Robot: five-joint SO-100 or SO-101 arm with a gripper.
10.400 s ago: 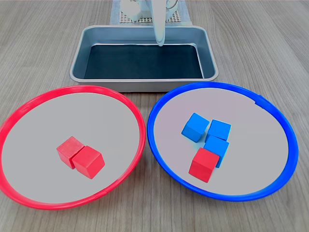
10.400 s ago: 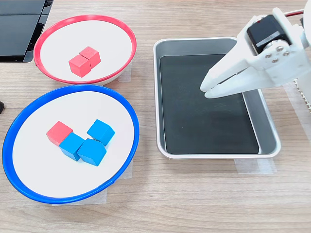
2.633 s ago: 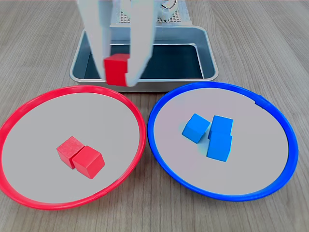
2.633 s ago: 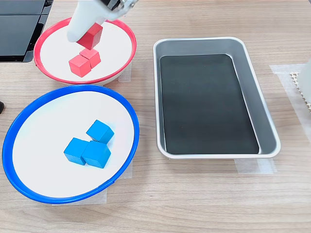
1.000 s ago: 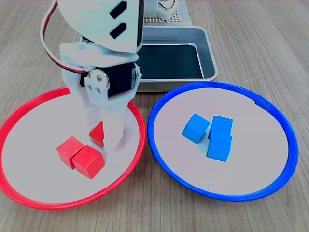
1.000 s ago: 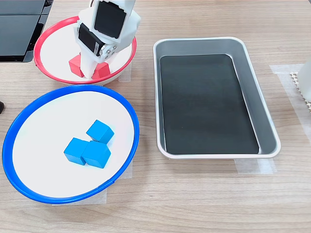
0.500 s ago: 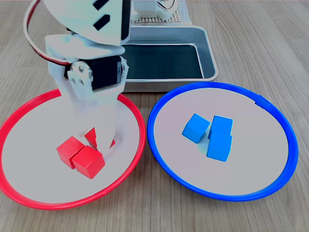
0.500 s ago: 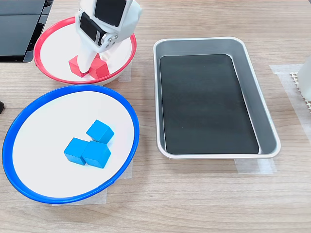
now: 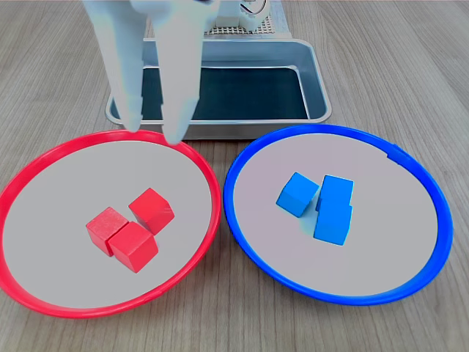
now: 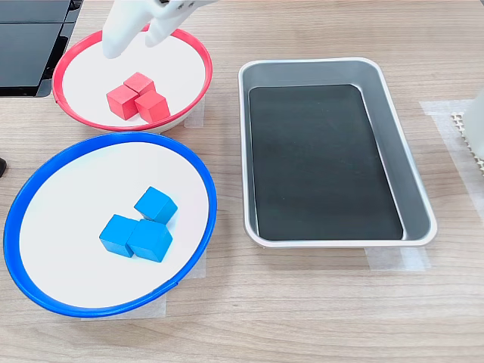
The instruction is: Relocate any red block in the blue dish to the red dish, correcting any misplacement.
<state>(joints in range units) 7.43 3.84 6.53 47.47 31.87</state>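
Both exterior views are bright and evenly lit from overhead, with only faint, soft shadows under the cubes and dish rims. The table [image 9: 410, 88] shows sharp wood grain. In the first exterior view the tool [image 9: 154, 136], at 11 o'clock, is pale and slightly motion-blurred. The metal tray [image 10: 414, 181] shows mild sheen, without harsh glare.

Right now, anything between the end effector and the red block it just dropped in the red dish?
Nothing. In the first exterior view the open end effector hangs above the red dish; only bare grey dish floor separates it from the red block.
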